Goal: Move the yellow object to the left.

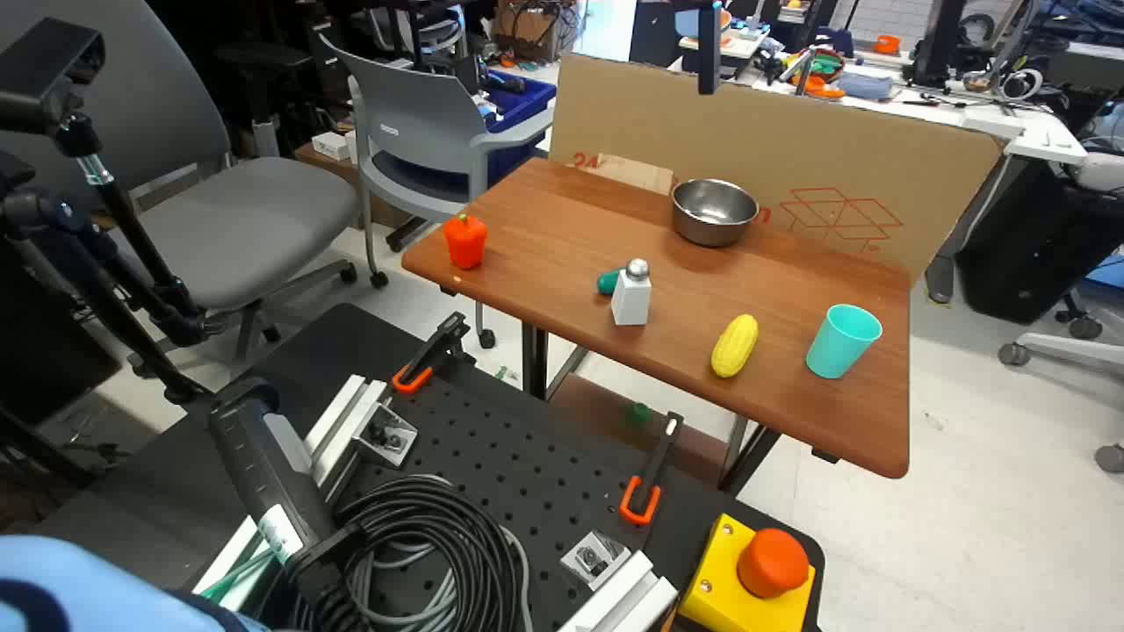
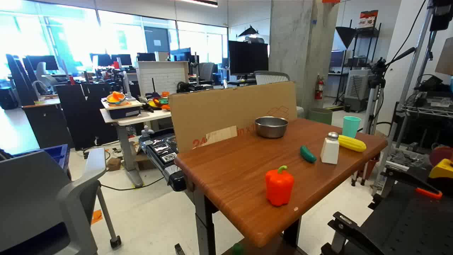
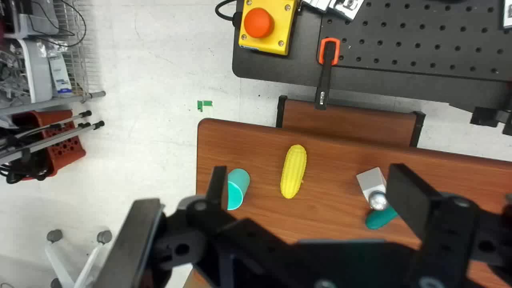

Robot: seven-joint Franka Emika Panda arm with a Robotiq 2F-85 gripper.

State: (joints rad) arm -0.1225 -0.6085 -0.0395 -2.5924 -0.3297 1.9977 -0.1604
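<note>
The yellow corn [image 1: 734, 346] lies near a long edge of the table [image 1: 544, 233], between cup [image 1: 839, 347] and shaker [image 1: 631, 300], with more bare wood toward the shaker. The gripper [image 3: 311, 190] is spread wide, holding nothing. An exterior view shows shaker and pickle [image 2: 308, 154] apart; in the wrist view they overlap.

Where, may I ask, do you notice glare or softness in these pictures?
In an exterior view, the windows are washed out by glare; in an exterior view, the metal bowl shows bright reflections inside; in the wrist view, the hand looks dark and slightly soft, while the yellow corn cob shows distinct kernel rows.
</note>
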